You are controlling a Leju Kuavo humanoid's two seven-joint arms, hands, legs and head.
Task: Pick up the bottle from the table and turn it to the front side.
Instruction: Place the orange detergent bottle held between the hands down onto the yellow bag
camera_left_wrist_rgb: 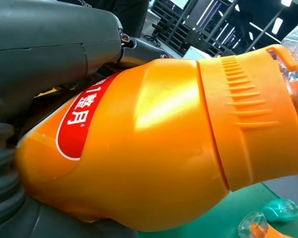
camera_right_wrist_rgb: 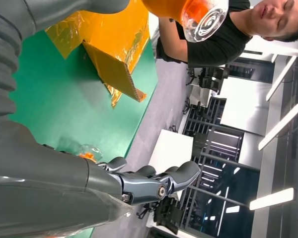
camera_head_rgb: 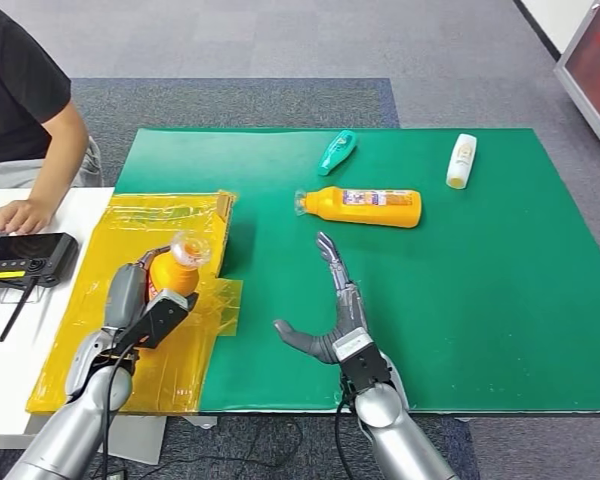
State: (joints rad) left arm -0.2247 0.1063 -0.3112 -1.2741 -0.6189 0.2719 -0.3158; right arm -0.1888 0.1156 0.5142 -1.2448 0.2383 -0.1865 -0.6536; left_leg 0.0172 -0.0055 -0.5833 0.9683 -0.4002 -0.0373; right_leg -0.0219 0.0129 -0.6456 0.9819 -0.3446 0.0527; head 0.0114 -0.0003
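**Bottle held at lower left, green mat open at right**

Bottle (camera_head_rgb: 172,272) sits gripped in the left hand (camera_head_rgb: 135,300), lifted over yellow plastic sheet (camera_head_rgb: 131,330) at lower left. Right hand (camera_head_rgb: 335,320), fingers spread and holding nothing, hovers over green mat (camera_head_rgb: 493,300) near its front edge; bare mat stretches rightward. Second orange bottle (camera_head_rgb: 365,207) lies beyond.

Green table (camera_head_rgb: 508,320) w/ orange bottle (camera_head_rgb: 369,207), teal bottle (camera_head_rgb: 336,152), white bottle (camera_head_rgb: 461,160).
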